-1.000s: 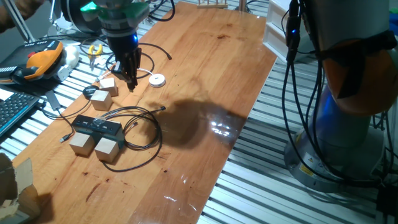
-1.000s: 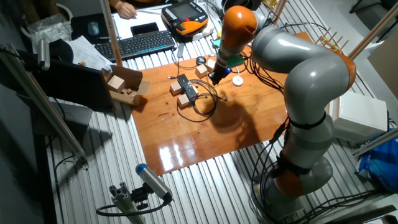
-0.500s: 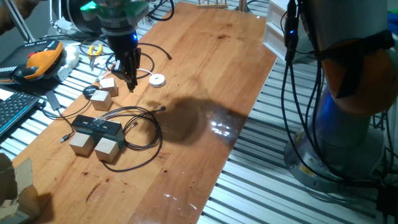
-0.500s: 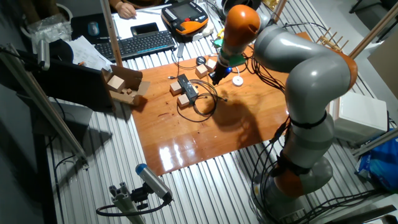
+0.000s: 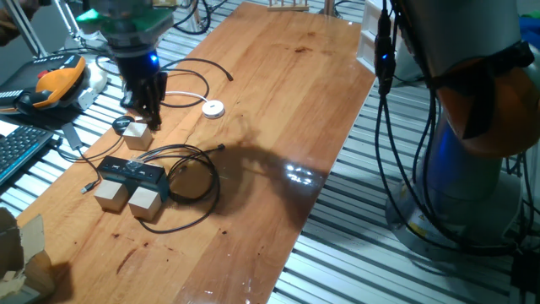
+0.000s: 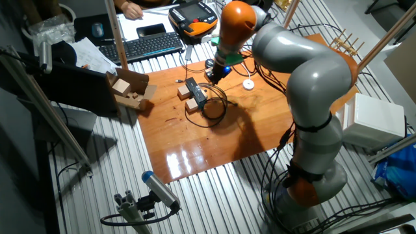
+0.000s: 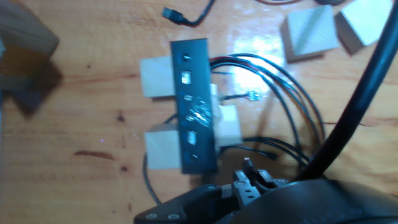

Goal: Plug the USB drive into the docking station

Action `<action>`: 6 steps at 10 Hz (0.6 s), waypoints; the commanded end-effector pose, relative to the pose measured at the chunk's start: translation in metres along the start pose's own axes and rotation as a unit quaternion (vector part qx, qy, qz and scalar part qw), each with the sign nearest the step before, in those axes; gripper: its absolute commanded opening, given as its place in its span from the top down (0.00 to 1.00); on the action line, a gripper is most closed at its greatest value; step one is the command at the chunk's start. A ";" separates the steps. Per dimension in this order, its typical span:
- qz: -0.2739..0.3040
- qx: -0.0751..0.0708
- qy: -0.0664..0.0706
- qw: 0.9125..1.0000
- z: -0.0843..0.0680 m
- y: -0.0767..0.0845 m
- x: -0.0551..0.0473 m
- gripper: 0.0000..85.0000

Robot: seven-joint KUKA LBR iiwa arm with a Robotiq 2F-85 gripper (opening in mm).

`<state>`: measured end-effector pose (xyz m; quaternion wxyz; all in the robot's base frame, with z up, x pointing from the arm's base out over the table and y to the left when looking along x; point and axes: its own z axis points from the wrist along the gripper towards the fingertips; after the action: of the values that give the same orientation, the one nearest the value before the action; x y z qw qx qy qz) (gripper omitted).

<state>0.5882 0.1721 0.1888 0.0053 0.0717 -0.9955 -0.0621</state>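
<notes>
Hovering low over the far left part of the wooden table (image 5: pixel 278 93), the gripper (image 5: pixel 152 121) points down above the docking station's cable side, away from a pair of pale wooden cubes (image 5: pixel 137 135), its dark fingers drawn close together, though whether they pinch anything cannot be told from either fixed view. Nearer the camera sits the docking station (image 5: pixel 132 172), a flat black box lying across two more wooden blocks (image 5: pixel 145 202), with thin black cables (image 5: pixel 198 173) looping off its right side in a loose ring. From the hand view the docking station (image 7: pixel 195 106) runs top to bottom, pale blocks poking out on both sides, two small bright ports along its face. A white round puck (image 5: pixel 214 108) rests to the right of the gripper, well apart from the dock. From the other fixed view the arm's orange wrist (image 6: pixel 235 16) leans over the table's far edge.
</notes>
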 end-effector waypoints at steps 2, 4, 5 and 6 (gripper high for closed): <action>-0.001 0.006 -0.010 1.000 0.007 0.012 -0.004 1.00; -0.004 0.023 -0.024 0.999 0.014 0.024 -0.010 1.00; -0.008 0.026 -0.025 0.999 0.020 0.025 -0.016 1.00; -0.018 0.026 -0.025 0.999 0.027 0.026 -0.021 1.00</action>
<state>0.6050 0.2041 0.1647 -0.0217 0.0878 -0.9951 -0.0401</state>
